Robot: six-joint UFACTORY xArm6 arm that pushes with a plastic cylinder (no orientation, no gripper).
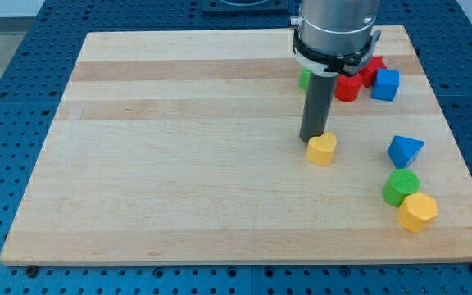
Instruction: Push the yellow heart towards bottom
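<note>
My tip (311, 138) is down on the wooden board (179, 164), right of the board's centre, sitting just above the yellow heart (322, 149) in the view — touching or as good as touching its upper-left edge; I can't tell contact for certain from this angle. No gripper on this rig, just the dark rod, so nothing to report as wide, narrow or holding. The yellow heart lies around mid-height of the board, in the right half, with bare wood below it down to the bottom edge. Other blocks are all off to the view's right: a blue triangular block (405, 151) well to the right of the heart at about the same height, a green cylinder (401, 188) below that, and a yellow hexagonal block (418, 212) touching the green cylinder at its lower right, near the board's bottom-right corner. Up top right there's a cluster — a red block (348, 87) and another red block (374, 69), shapes unclear, a blue cube (385, 84) just beside them, and a green block (303, 79) mostly hidden behind the rod. Board sits on a blue perforated table (23, 49).
</note>
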